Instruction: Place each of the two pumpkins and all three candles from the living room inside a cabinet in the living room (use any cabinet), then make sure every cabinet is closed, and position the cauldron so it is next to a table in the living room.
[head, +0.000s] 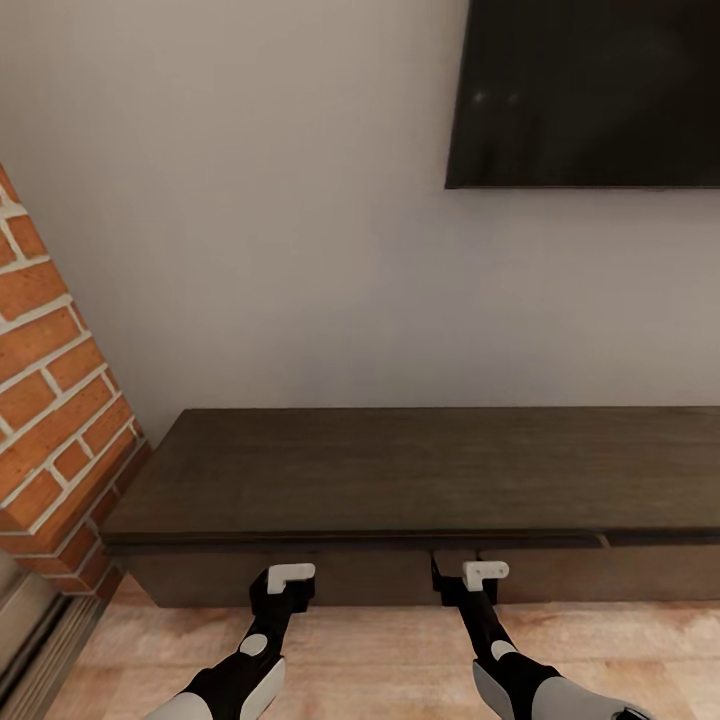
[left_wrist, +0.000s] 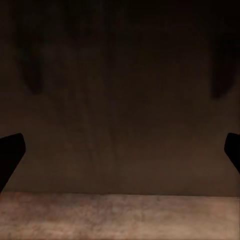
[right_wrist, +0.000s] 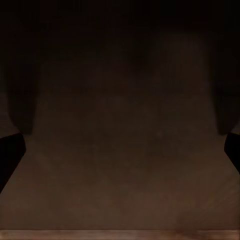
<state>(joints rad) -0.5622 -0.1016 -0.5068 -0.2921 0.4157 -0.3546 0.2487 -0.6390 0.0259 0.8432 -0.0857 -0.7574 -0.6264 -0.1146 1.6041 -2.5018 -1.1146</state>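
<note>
Both grippers sit low against the front of the cabinet (head: 400, 470), a long dark-brown unit along the pale wall, with a brick pillar (head: 50, 400) at its left end and a black screen (head: 590, 90) mounted above its right half. The left gripper (head: 283, 590) and right gripper (head: 470, 585) are near each other, close up to the drawer fronts (all of which look closed). In each wrist view the fingers (left_wrist: 10, 150) (right_wrist: 10, 155) stand spread wide at the frame edges with only dark wood between them, grasping nothing. Light wood floor (head: 380, 660) lies beneath.
</note>
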